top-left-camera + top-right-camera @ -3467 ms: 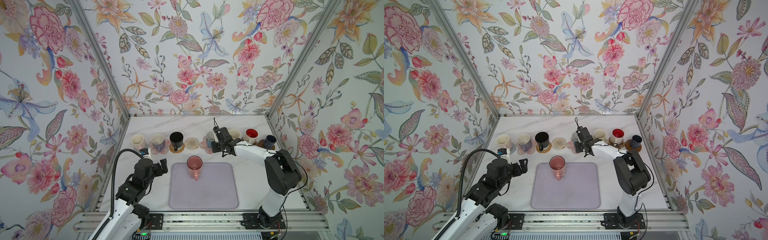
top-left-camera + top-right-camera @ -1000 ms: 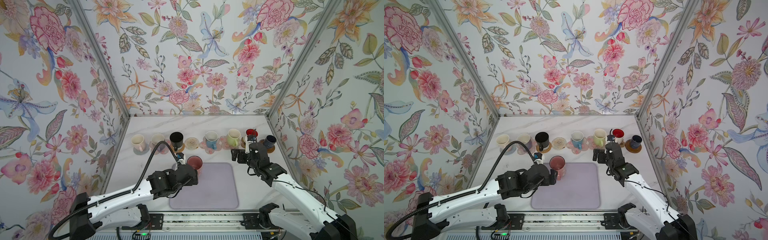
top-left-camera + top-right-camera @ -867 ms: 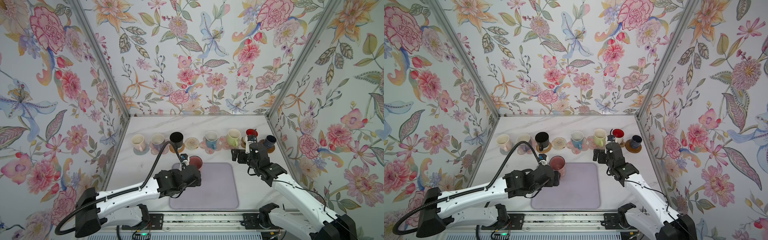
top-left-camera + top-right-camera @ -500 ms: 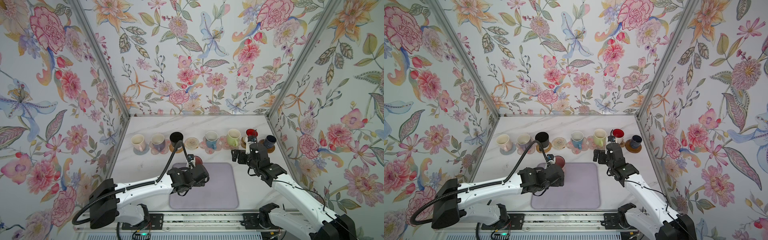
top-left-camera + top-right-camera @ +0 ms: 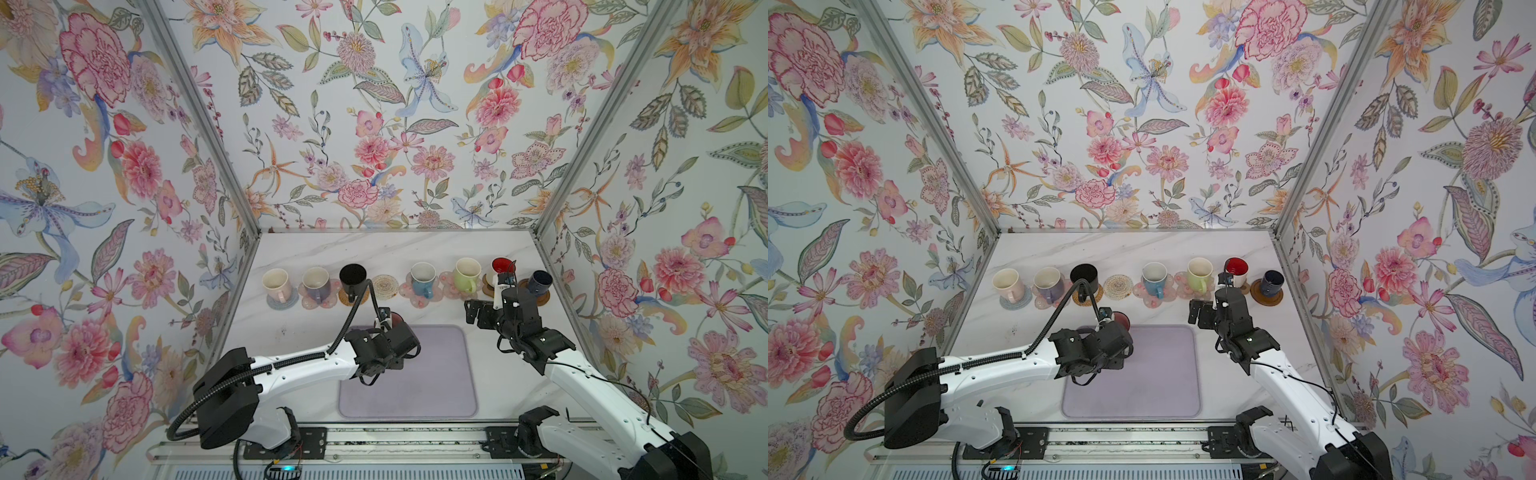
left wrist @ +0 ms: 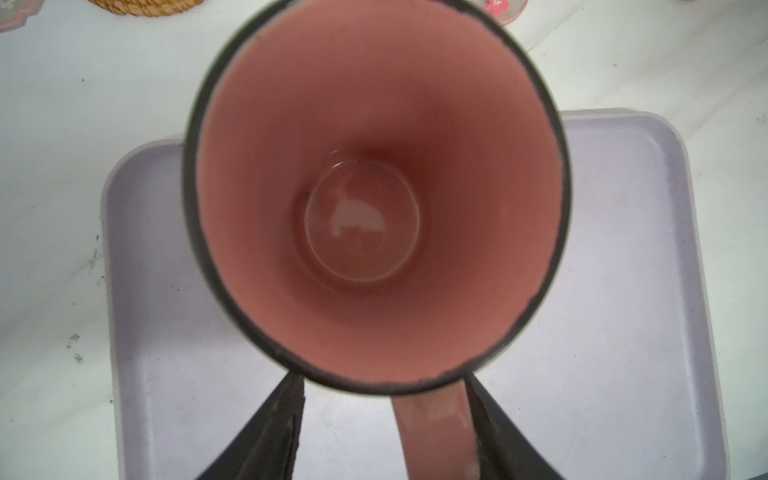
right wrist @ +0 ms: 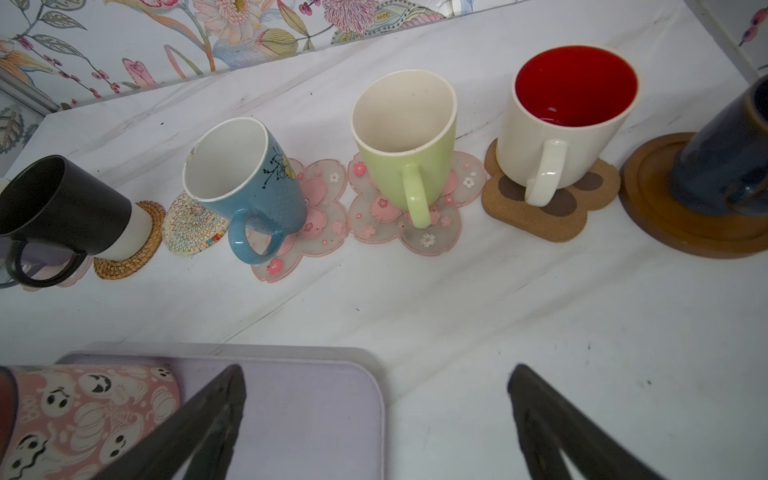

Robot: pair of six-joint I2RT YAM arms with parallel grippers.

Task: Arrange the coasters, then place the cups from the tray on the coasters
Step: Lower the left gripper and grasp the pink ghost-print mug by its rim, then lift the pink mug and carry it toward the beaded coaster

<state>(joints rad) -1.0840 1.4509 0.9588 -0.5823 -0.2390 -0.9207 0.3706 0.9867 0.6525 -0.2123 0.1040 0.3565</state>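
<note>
My left gripper [image 6: 384,399] straddles the handle of the pink mug [image 6: 374,187]. Its jaws are part open, one finger touching the handle and the other clear. The mug is at the upper left corner of the tray [image 6: 623,291] in both top views. My right gripper [image 7: 374,415] hangs wide open, holding nothing, just right of the tray.

This is a robot test cell in a lab, dressed up to look homely. Three flat wall panels [image 5: 374,124] carry bold floral wallpaper and meet at bare aluminium posts [image 5: 203,124] (the seams are left showing). The worktop [image 5: 395,249] has a white marble-look surface. Along its near edge runs a metal rail [image 5: 395,446] with two white-and-black robot arms [image 5: 299,365] mounted on it, and a black cable [image 5: 357,307] loops free. The only household touches are a row of cups [image 5: 423,277] on coasters [image 5: 385,286] and a pale lavender tray [image 5: 436,382].
</note>
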